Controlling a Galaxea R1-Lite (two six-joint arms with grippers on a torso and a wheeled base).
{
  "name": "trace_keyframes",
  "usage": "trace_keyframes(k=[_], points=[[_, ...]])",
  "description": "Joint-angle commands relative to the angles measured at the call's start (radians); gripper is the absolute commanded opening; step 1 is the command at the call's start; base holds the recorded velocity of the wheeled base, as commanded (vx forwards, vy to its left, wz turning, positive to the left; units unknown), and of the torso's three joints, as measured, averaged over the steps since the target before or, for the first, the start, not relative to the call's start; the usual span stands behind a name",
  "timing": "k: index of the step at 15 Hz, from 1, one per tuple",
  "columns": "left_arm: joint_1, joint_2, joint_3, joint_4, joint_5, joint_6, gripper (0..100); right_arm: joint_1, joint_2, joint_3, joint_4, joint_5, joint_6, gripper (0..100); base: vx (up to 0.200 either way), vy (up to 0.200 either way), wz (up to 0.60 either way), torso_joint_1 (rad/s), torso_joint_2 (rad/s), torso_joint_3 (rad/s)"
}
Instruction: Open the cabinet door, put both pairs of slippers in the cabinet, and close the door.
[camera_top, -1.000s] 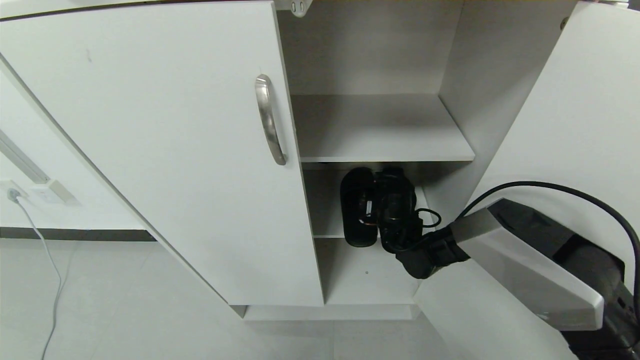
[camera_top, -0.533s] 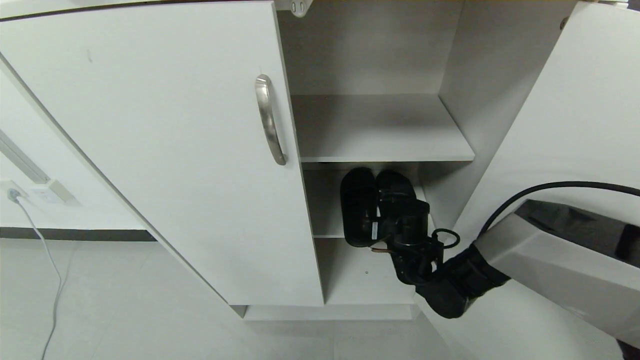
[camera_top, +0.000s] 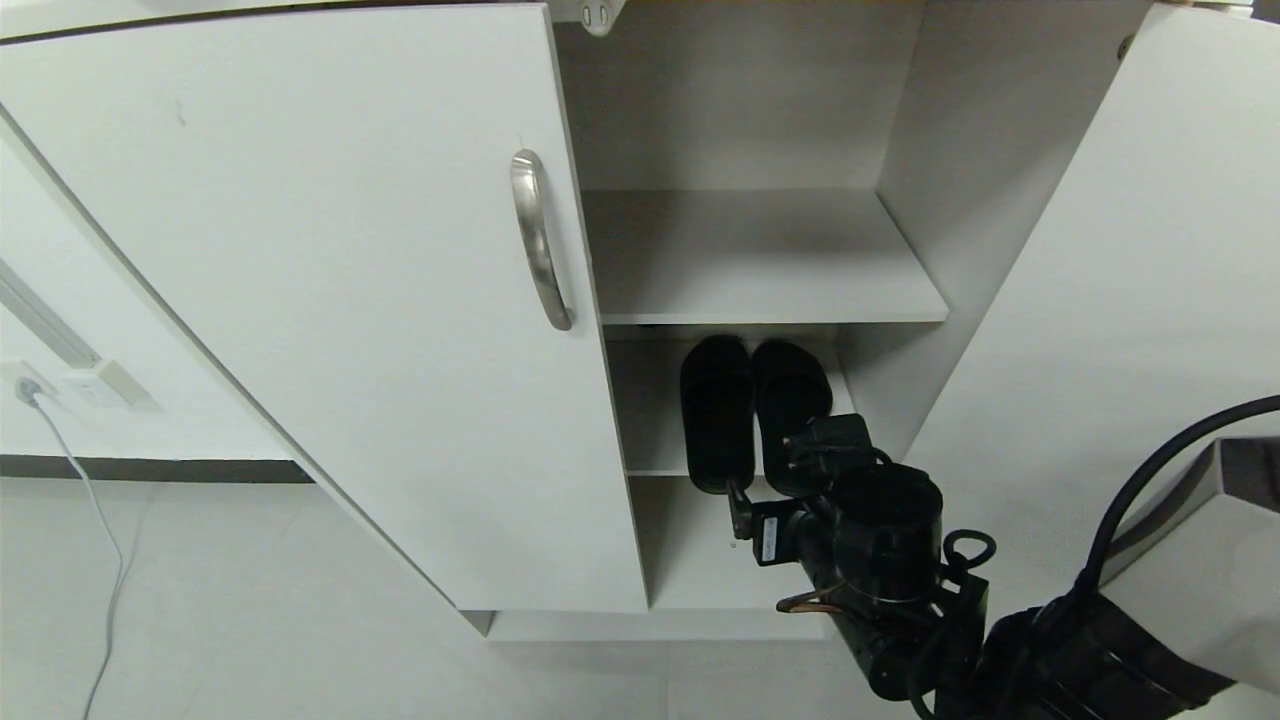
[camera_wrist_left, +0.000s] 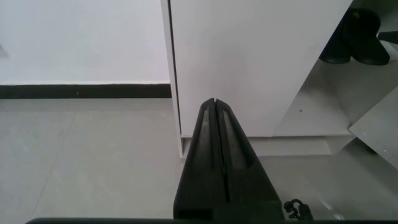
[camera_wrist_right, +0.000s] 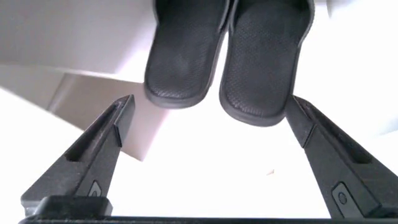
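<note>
A pair of black slippers (camera_top: 750, 410) lies side by side on the cabinet's lower shelf (camera_top: 650, 440), heels sticking out past its front edge. The right wrist view has the slippers (camera_wrist_right: 217, 56) just ahead of my right gripper (camera_wrist_right: 210, 102), whose fingers (camera_wrist_right: 106, 143) are spread wide with nothing between them. From the head view, my right gripper (camera_top: 785, 470) hangs open just in front of and below the slippers, apart from them. The right cabinet door (camera_top: 1130, 300) stands swung open. My left gripper (camera_wrist_left: 214, 124) is shut and empty, low over the floor, facing the left door (camera_wrist_left: 249, 62).
The left door (camera_top: 330, 300) with its metal handle (camera_top: 538, 240) stands beside the opening. The upper shelf (camera_top: 760, 260) and the cabinet floor (camera_top: 720, 560) are bare. A wall socket and cable (camera_top: 60, 440) lie at the far left over a tiled floor (camera_top: 250, 650).
My right gripper, earlier deep in the cabinet at the slippers, has drawn back out, still open. The slippers stay on the shelf. The left door has not moved.
</note>
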Motion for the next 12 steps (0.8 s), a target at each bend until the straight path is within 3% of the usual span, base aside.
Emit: trace_keyframes(k=[1,4,9,12], points=[[0.0,0.001,0.0,0.0,0.0,0.0,0,0.009,-0.022,0.016,-0.001,0.0,0.001,100,0.0,0.0,0.0,0.0,0.0,0.0],[0.0,0.001,0.0,0.0,-0.001,0.0,0,0.021,-0.025,0.015,-0.001,0.0,-0.002,100,0.0,0.0,0.0,0.0,0.0,0.0],[0.0,0.001,0.0,0.0,-0.001,0.0,0,0.024,-0.036,0.027,-0.001,0.0,-0.004,100,-0.2,0.0,0.0,0.001,0.0,0.004],[0.0,0.001,0.0,0.0,0.003,-0.003,0,0.035,-0.047,0.041,-0.001,-0.008,-0.009,100,0.0,0.0,0.0,0.0,0.0,0.0]])
